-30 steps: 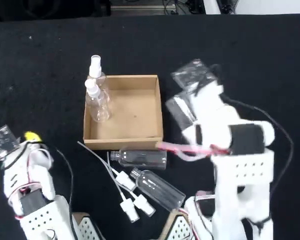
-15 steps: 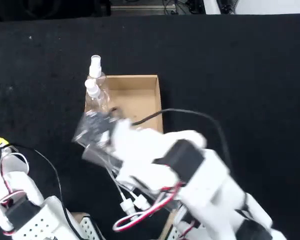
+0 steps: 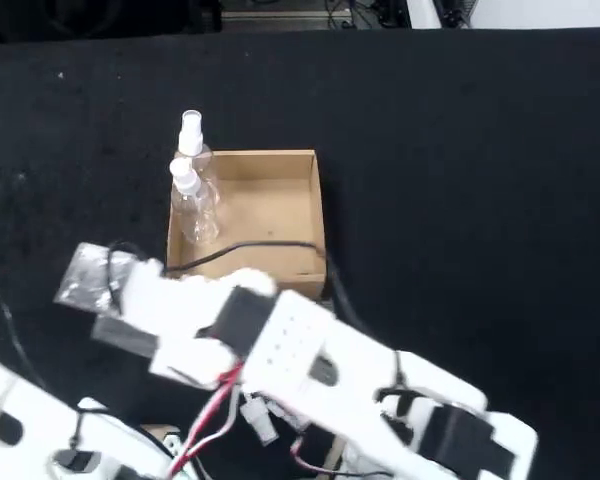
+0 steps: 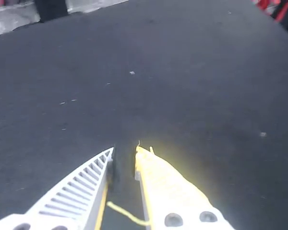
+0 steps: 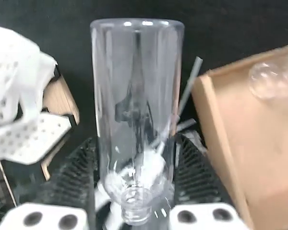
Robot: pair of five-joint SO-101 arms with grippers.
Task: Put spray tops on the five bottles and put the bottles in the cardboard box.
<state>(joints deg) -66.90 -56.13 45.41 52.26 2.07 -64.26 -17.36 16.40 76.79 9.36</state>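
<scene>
My right gripper (image 5: 134, 163) is shut on a clear bottle (image 5: 134, 96) that has no spray top, its open neck toward the wrist. From above, that arm stretches across the front of the cardboard box (image 3: 280, 205), and the held bottle (image 3: 88, 274) hangs left of the box's front corner. Two bottles with white spray tops (image 3: 191, 133) (image 3: 194, 204) stand at the box's left wall. Loose spray tops (image 3: 260, 416) peek out under the arm. My left gripper (image 4: 124, 154) is shut with nothing in it, above bare black table.
The black table (image 3: 460, 150) lies bare to the right of and behind the box. The left arm's white base (image 3: 20, 420) sits at the near left corner, close to the right arm. A cable (image 3: 270, 247) trails over the box's front wall.
The right arm has swung from the box's right side across its front to the left, carrying the clear bottle. It now covers the two bottles lying on the table. The left arm has pulled back.
</scene>
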